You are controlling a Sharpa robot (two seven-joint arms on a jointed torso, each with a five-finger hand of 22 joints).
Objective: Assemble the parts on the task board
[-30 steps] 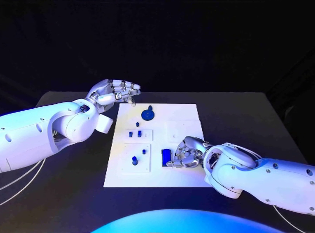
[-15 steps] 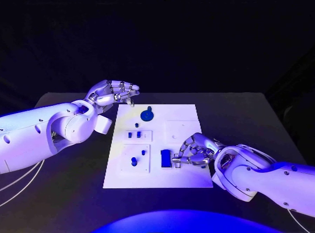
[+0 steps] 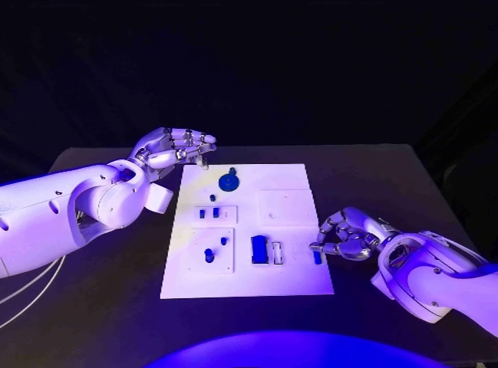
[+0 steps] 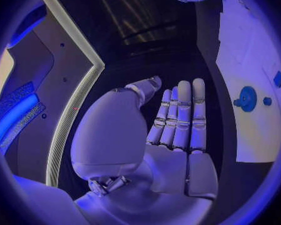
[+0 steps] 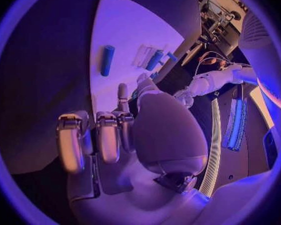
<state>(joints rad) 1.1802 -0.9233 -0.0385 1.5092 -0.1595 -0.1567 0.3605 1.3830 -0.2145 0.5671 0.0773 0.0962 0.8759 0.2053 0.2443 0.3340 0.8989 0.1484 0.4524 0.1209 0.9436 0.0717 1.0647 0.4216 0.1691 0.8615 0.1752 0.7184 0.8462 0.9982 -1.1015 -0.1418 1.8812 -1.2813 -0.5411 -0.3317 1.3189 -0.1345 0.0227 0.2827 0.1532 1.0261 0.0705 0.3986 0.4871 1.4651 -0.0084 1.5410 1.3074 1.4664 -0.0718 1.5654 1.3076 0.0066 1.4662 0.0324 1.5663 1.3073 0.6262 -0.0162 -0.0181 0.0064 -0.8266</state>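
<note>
Presently both hands hold nothing: left hand (image 3: 177, 146) loosely curled, right hand (image 3: 346, 236) curled beside the task board (image 3: 288, 280)

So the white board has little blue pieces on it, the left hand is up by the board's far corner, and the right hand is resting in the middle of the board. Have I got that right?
Nearly. The right hand isn't in the middle of the white board; the head view shows it at the board's right edge, near a small blue piece. The left hand is indeed up by the far corner.

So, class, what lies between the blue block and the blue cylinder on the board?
Head view: a narrow pale piece or slot, between blue block and blue cylinder.
</note>
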